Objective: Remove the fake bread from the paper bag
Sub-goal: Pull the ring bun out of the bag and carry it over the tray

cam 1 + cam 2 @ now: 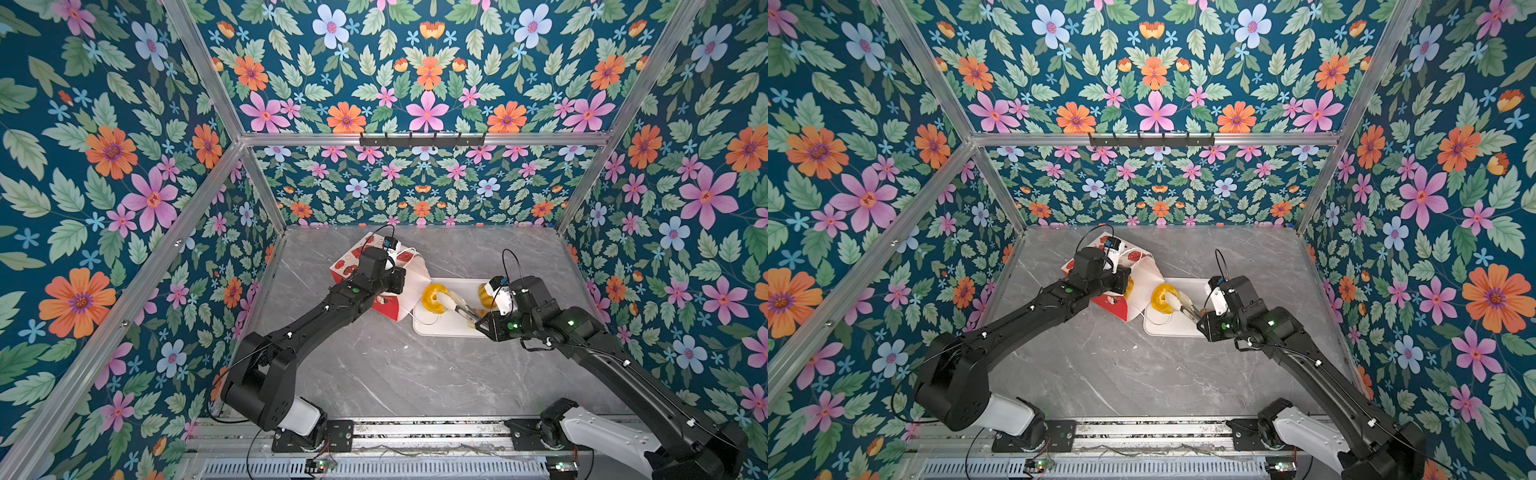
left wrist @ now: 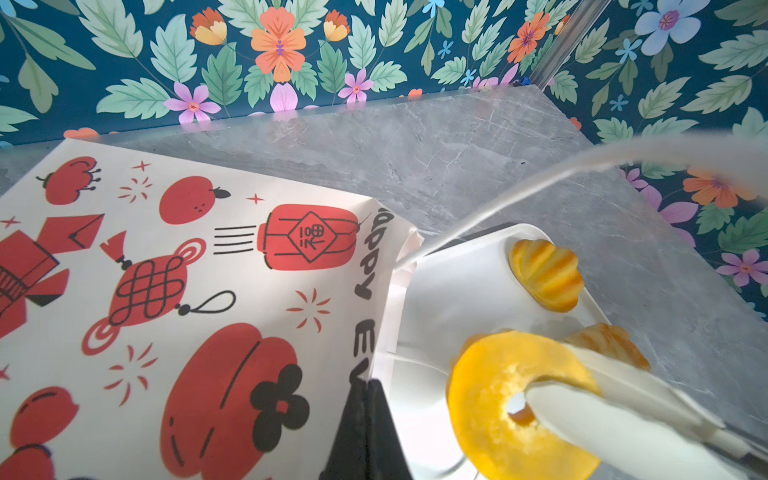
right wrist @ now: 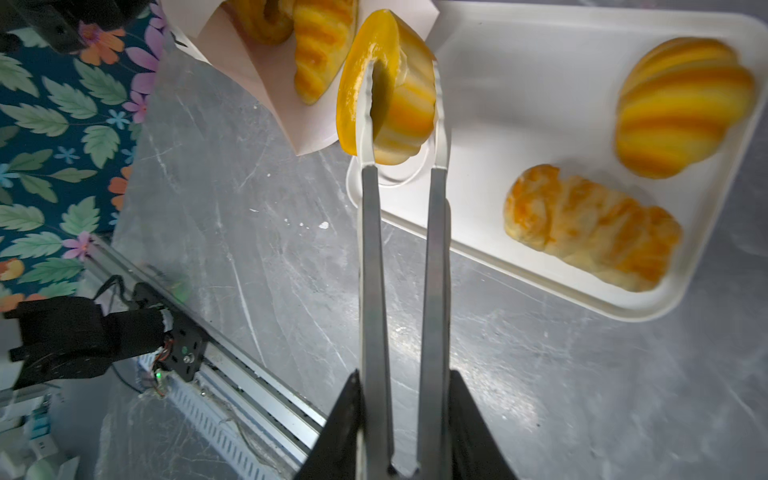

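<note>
The red-and-white paper bag (image 1: 386,309) lies tipped on the grey table, its white mouth (image 3: 266,79) facing the white tray (image 1: 440,328). My left gripper (image 2: 368,386) is shut on the bag's rim. My right gripper (image 3: 401,376) is shut on metal tongs (image 3: 374,249). The tongs pinch a golden ring doughnut (image 3: 399,104) of the fake bread, which hangs over the tray end nearest the bag in both top views (image 1: 1160,297). A striped roll (image 3: 681,108) and a plaited loaf (image 3: 590,224) lie on the tray. A croissant (image 3: 320,45) shows inside the bag.
The bag's white cord handle (image 1: 428,322) lies looped on the tray's near corner. An aluminium rail (image 3: 249,374) with cables runs along the table's front edge. Flowered walls close in the back and both sides.
</note>
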Controlling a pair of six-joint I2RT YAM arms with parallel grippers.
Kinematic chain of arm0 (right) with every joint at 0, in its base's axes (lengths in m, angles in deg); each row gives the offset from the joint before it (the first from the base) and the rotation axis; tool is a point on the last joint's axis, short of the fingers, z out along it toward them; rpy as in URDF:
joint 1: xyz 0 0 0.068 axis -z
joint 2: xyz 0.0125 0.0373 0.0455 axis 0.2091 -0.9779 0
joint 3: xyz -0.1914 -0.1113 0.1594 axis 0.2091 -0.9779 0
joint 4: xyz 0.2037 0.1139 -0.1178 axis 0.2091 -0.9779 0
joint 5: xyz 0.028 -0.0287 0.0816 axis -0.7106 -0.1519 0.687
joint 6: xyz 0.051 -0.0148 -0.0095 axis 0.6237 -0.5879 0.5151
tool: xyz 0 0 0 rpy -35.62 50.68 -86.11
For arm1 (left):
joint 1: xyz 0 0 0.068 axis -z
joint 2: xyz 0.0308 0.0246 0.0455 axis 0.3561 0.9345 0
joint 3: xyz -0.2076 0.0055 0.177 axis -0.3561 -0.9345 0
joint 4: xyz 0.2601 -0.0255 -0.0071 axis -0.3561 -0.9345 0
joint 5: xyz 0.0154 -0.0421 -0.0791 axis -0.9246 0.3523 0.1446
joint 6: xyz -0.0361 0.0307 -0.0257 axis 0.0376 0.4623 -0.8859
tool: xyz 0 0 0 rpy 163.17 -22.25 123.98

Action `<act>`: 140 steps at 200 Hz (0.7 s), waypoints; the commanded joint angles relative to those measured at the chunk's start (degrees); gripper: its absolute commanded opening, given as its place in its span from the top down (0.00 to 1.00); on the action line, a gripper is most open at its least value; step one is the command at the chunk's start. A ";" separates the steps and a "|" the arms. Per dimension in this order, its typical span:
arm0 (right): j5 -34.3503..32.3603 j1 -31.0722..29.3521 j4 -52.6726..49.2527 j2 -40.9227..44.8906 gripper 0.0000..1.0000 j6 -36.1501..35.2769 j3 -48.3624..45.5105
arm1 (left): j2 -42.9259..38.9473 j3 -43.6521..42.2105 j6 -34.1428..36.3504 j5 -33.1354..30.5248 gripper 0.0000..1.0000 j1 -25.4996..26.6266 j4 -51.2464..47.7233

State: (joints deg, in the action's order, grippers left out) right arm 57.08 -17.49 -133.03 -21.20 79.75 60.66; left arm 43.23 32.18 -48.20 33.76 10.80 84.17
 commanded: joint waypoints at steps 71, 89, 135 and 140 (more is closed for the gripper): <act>-24.20 -0.03 -13.27 -11.93 0.83 -12.64 14.41 | -4.42 -2.09 0.63 -1.86 1.00 -1.32 0.57; -27.32 0.00 -14.22 -14.03 0.83 -14.16 16.47 | -5.45 -2.67 0.67 -1.86 1.00 -1.64 0.44; -31.15 -0.08 -14.87 -18.88 0.84 -16.39 18.37 | -7.09 -4.64 0.89 -1.69 1.00 -2.55 1.12; -31.42 -0.14 -14.87 -19.30 0.85 -16.46 18.45 | -7.23 -4.87 0.94 -1.60 1.00 -2.63 1.14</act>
State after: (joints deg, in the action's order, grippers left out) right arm 29.48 -17.45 -147.63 -38.95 64.86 78.38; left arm 36.63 27.99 -47.94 32.45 8.62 84.54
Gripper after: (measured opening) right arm 0.284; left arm 0.050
